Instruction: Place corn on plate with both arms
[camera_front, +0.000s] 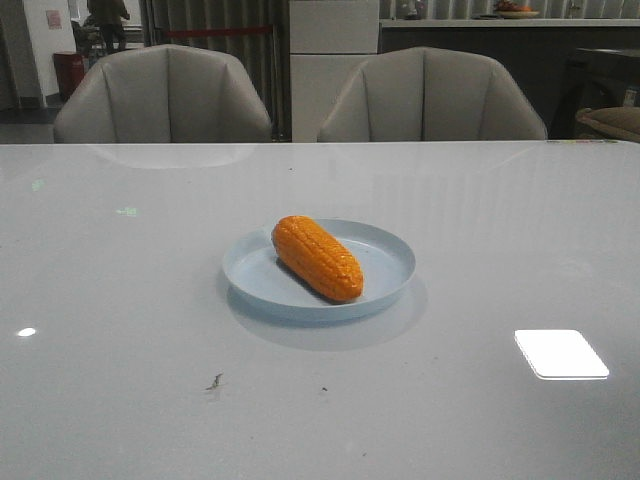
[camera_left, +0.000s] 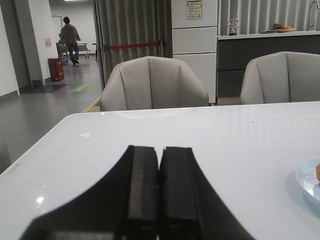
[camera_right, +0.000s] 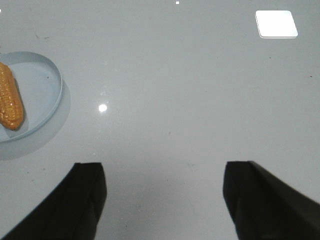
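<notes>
The orange corn (camera_front: 317, 257) lies diagonally on the pale-blue plate (camera_front: 390, 255) in the middle of the table, its tapered end toward the front. Neither arm shows in the front view. My left gripper (camera_left: 160, 155) is shut with nothing between its fingers, well to the side of the plate (camera_left: 306, 177), whose edge shows only partly in the left wrist view. My right gripper (camera_right: 165, 172) stands open and empty above bare table, apart from the plate (camera_right: 47, 90), the corn (camera_right: 11, 102) and a flat white square object.
Two grey chairs (camera_front: 165, 95) (camera_front: 430, 95) stand behind the table's far edge. A flat white square object lies on the glossy table at the front right. A small dark speck (camera_front: 214, 381) lies near the front.
</notes>
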